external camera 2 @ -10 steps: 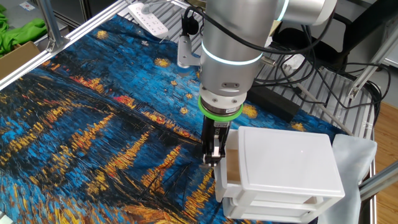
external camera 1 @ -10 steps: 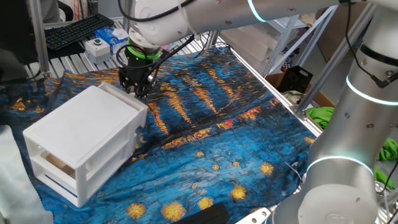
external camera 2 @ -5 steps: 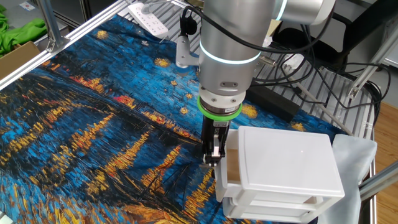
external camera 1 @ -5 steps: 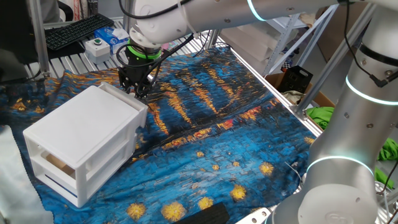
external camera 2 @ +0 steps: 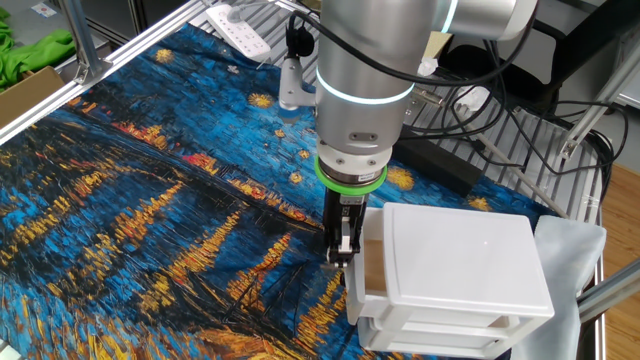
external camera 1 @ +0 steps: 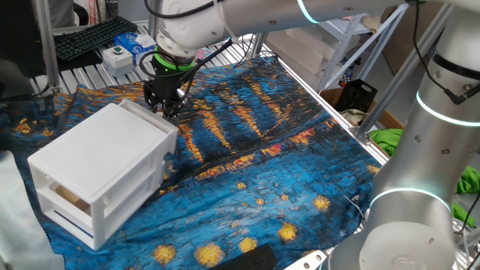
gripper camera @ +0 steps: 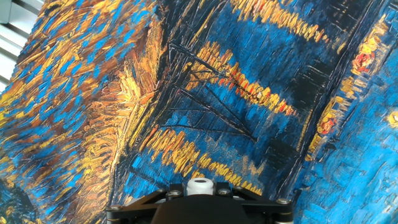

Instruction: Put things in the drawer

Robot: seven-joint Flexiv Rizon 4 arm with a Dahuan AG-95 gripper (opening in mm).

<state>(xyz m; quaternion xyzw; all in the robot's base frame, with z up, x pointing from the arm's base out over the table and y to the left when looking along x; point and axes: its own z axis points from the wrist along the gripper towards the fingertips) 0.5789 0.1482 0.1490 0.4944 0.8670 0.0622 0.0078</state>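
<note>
The white two-drawer cabinet (external camera 1: 97, 161) stands on the painted cloth; it also shows in the other fixed view (external camera 2: 465, 260). Its upper drawer (external camera 2: 371, 232) sticks out a little toward the arm (external camera 1: 141, 112). Something pale tan (external camera 2: 372, 270) shows inside that drawer's open side, and a tan patch (external camera 1: 64, 196) shows through the cabinet's far end. My gripper (external camera 2: 341, 255) hangs straight down right against the drawer's front (external camera 1: 166, 109), its fingers together and holding nothing. The hand view shows only cloth and my black mount; the fingers are hidden there.
The blue and orange cloth (gripper camera: 205, 93) covers the table. A white power strip (external camera 2: 240, 30) and cables lie at its far edge. A keyboard (external camera 1: 94, 37) and a small white box (external camera 1: 120, 54) lie behind the cabinet. Green cloth (external camera 1: 390, 139) lies off the table.
The arm's wrist has shifted very slightly sideways. The fingertips, the drawer and the cabinet have not visibly moved.
</note>
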